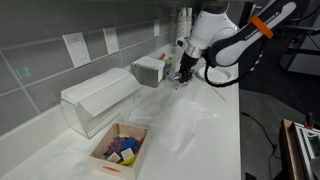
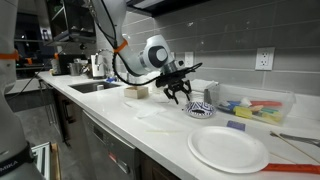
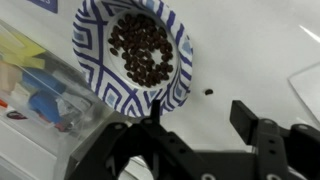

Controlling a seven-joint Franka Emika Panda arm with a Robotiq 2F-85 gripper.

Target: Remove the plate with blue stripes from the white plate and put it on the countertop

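The plate with blue stripes (image 3: pixel 95 45) lies on the white countertop (image 2: pixel 120 125) and holds a heap of dark beans. In an exterior view it (image 2: pixel 202 109) sits apart from the plain white plate (image 2: pixel 228 148), which is empty near the counter's front edge. My gripper (image 3: pixel 200 115) is open and hovers just above the striped plate's edge, with one finger over its rim and the other over bare counter. It shows in both exterior views (image 2: pixel 177 92) (image 1: pixel 180 76). The arm partly hides the striped plate in an exterior view.
A clear tub with colourful items (image 2: pixel 255 108) stands behind the plates, and a blue block (image 2: pixel 237 125) lies nearby. A loose bean (image 3: pixel 208 92) lies on the counter. A wooden box of toys (image 1: pixel 120 150), a clear bin (image 1: pixel 95 100) and a sink (image 2: pixel 90 87) are farther off.
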